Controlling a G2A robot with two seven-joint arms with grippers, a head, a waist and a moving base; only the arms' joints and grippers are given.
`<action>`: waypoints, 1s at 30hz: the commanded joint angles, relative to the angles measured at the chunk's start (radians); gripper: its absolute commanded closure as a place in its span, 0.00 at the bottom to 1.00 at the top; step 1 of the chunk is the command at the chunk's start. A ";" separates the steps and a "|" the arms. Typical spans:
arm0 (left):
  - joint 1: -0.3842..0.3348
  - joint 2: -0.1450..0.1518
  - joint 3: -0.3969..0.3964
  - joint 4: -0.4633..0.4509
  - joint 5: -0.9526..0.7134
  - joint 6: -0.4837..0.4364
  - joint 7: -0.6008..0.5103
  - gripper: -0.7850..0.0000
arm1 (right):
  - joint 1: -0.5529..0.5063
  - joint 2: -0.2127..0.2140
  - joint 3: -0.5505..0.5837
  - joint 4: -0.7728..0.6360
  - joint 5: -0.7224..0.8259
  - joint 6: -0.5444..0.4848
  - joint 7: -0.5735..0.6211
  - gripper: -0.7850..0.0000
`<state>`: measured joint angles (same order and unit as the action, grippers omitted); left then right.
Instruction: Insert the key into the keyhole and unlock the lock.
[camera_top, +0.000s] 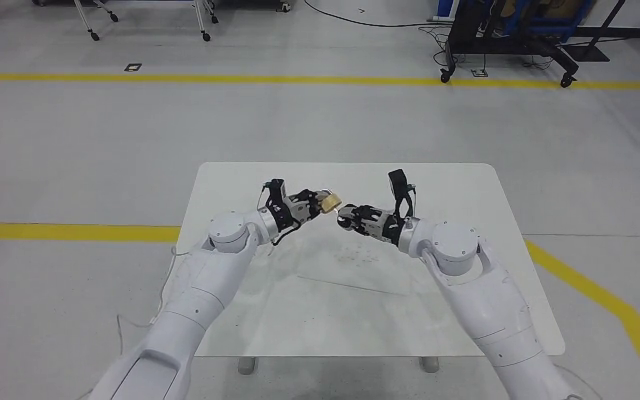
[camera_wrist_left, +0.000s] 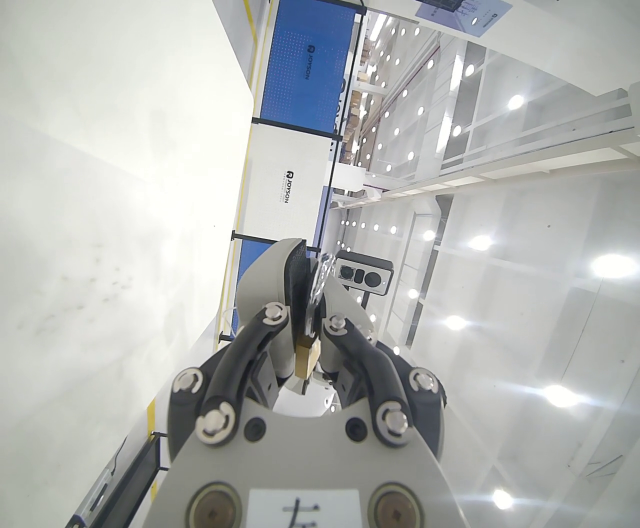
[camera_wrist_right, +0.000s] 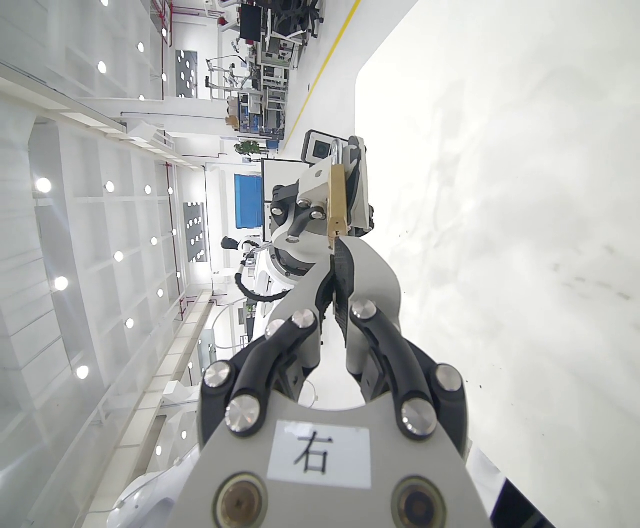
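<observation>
- Lock (camera_wrist_right: 337, 200): small brass padlock with a flat rectangular body and a bright steel shackle. It is held in the air over the far half of the table (camera_top: 470, 300), near the table's mid-line, and does not rest on it.
- Handling (judged): solid metal, stiff, and heavy for its size. The smooth faces are likely to slip under the pads. You want the hold on the two broad faces of the body, with the keyhole end left free. That is how it looks to be held.
- Left gripper (camera_top: 318, 204): closed on the lock's body, one finger on each broad face, over the same far half of the table.
- Right gripper (camera_wrist_right: 339, 252): fingers pressed together, tips up against the end of the body opposite the shackle.
- Key: hidden between those pads, so you cannot confirm whether the blade has entered, or how deep.
- Key handling (judged): thin and stiff, and liable to swivel in the pads if you turn it off-axis. Line both up before you twist.
</observation>
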<state>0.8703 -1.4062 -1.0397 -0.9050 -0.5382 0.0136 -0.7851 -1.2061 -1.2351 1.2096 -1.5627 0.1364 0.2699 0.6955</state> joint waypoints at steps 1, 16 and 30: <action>0.003 -0.001 -0.002 -0.003 -0.006 -0.001 0.008 1.00 | 0.002 -0.001 -0.003 0.004 0.007 -0.001 -0.006 1.00; 0.003 -0.002 -0.005 -0.002 -0.002 -0.004 0.000 1.00 | 0.020 -0.003 -0.021 0.025 0.023 -0.005 -0.046 1.00; 0.002 -0.005 -0.009 0.001 0.002 0.008 0.034 1.00 | 0.011 -0.001 -0.026 0.008 -0.014 -0.013 -0.113 1.00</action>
<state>0.8723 -1.4109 -1.0491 -0.9035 -0.5413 0.0207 -0.7665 -1.1945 -1.2359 1.1857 -1.5533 0.1268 0.2602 0.5925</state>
